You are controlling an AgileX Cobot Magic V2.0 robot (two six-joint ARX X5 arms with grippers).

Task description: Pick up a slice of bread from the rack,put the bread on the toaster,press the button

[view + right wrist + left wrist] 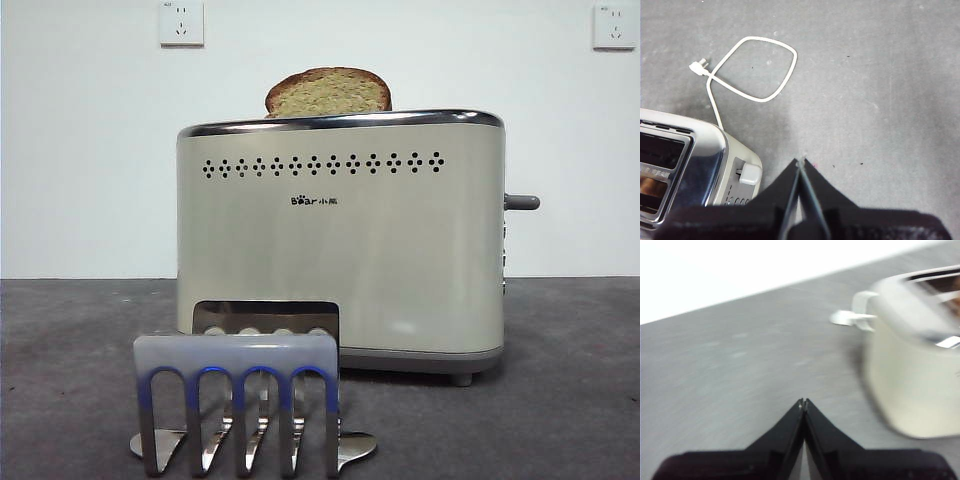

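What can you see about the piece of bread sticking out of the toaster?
The slice of bread is brownish with a speckled crumb and a dark brown crust curving over its domed top. It stands upright in a slot of the cream toaster, so only its upper part shows above the chrome rim; the rest is hidden inside. It sits nearer the end away from the grey button. No gripper touches it.

Bread slice upright in toaster; rack empty, in front.
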